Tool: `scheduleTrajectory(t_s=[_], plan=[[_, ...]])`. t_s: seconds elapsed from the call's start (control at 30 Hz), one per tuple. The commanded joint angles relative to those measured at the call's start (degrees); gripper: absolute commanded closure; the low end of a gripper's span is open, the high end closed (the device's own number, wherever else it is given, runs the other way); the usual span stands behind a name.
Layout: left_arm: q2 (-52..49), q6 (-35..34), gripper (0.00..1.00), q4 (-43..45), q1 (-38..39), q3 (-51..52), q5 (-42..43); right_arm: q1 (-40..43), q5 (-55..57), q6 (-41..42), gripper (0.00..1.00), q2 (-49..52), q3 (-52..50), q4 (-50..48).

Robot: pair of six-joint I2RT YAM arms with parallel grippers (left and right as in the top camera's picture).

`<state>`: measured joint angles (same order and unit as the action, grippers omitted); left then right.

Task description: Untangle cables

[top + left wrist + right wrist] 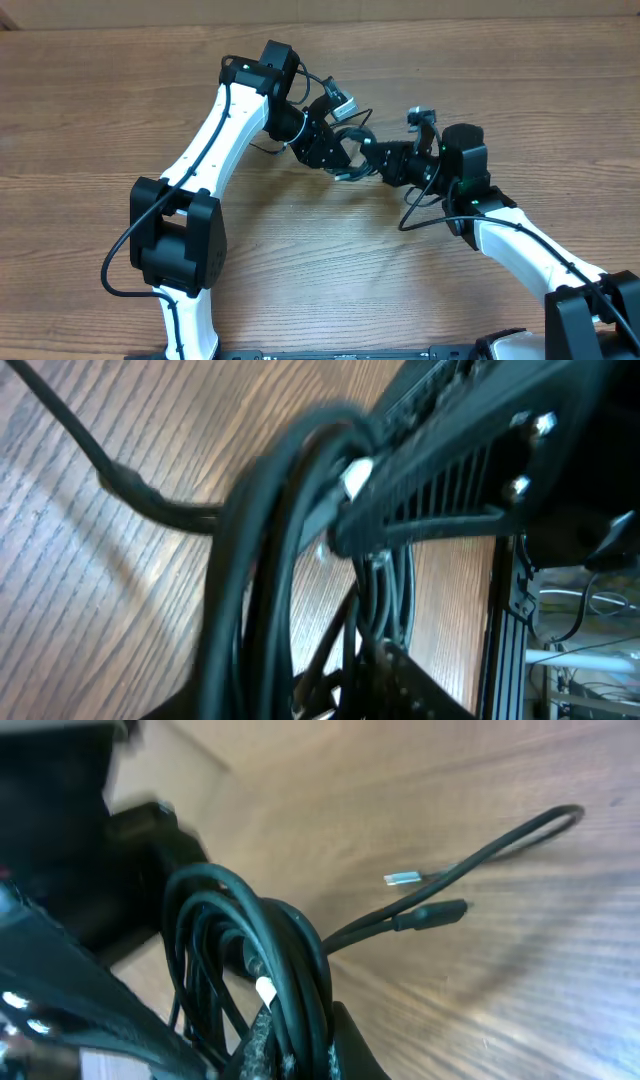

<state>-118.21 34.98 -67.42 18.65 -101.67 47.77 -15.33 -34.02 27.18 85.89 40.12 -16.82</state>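
Observation:
The cables [354, 130] are a bunch of thin black cords held between the two arms above mid-table. In the right wrist view the looped bundle [290, 955] runs down between my right gripper's [300, 1045] fingers, which are shut on it. Two loose ends hang above the wood, a silver plug tip [404, 877] and a black plug [445, 910]. In the left wrist view the same bundle [255, 570] passes through my left gripper [335, 695], whose jaws stand partly apart around the cords. The right gripper's slotted finger [440, 470] crosses above. From overhead the left gripper [347, 160] and right gripper [373, 160] nearly touch.
The wooden table [320, 270] spreads all round the arms. A thicker black cord [412, 212] hangs in a loop beside the right arm. A metal frame with wires [570, 610] stands beyond the table edge in the left wrist view.

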Motion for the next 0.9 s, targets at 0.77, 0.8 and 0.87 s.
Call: scheduleTrajectory(t_s=[0.77,0.8,0.87], plan=[[-0.2,-13.6,0.95,7.7,-0.6,-0.9,-12.8,7.6,-14.5,-3.0,0.25,-0.4,0.5,-3.8],[-0.2,-13.6,0.96,7.6,-0.6,-0.9,-11.9,6.9,-14.0,-5.4,0.30,-0.4,0.5,-3.2],[-0.2,-13.6,0.96,7.4,-0.6,-0.9,-9.5,4.5,-8.8,-9.8,0.31,-0.4,0.5,-0.7]])
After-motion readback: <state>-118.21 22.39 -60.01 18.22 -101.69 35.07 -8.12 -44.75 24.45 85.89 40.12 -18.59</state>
